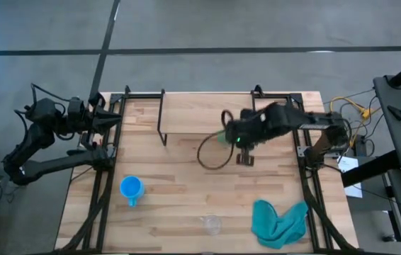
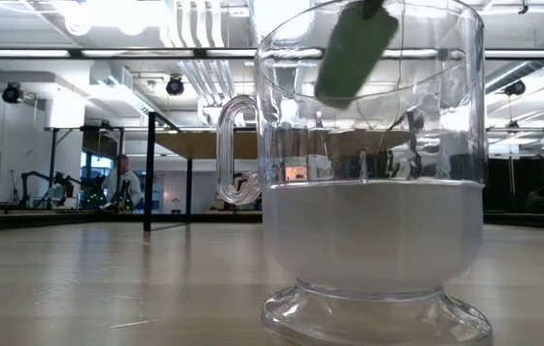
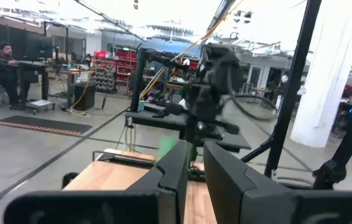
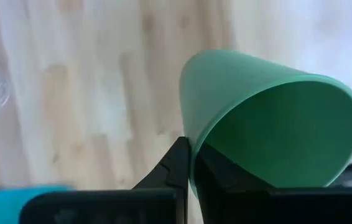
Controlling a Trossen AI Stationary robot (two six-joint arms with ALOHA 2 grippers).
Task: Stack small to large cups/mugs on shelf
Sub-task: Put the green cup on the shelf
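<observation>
Right hand (image 1: 237, 139) clamped on rim of green cup (image 4: 269, 124), cup tilted and carried above surface (image 1: 179, 205), just short of shelf (image 1: 207, 113); largest presumably placed first as base. Blue mug (image 1: 131, 188) and glass cup (image 1: 211, 224) well apart from hand. Left hand (image 3: 191, 168) parked, fingers nearly together. Rim pinch seen only in right wrist view; the cup's height off the surface shown by low view.
</observation>
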